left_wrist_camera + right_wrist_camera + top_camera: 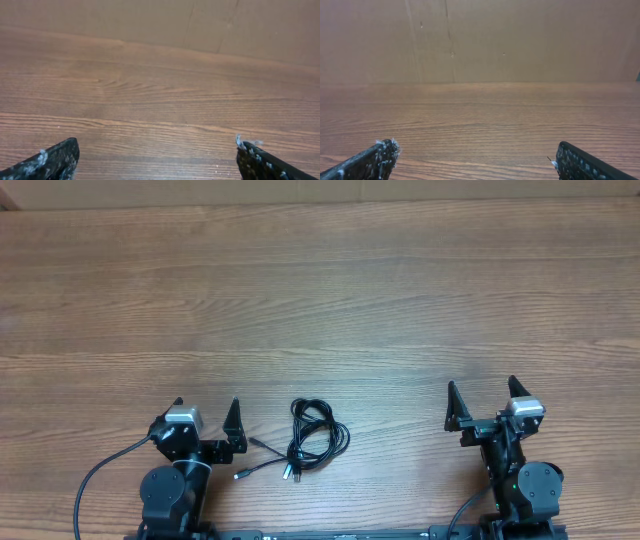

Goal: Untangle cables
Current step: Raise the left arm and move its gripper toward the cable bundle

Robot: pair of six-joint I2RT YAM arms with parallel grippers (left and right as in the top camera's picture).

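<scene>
Both stand wide, empty: the cables (1 loose coil) lie just beside the left end effector, well apart from the right end effector.

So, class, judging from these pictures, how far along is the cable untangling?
Nothing looks done: the cables lie in one looped bundle on the table, plug ends trailing from it. Nothing is in hand: the left tool and right tool are both open, empty and clear of the bundle. Everything is left: gripping the cords and pulling them apart.
</scene>
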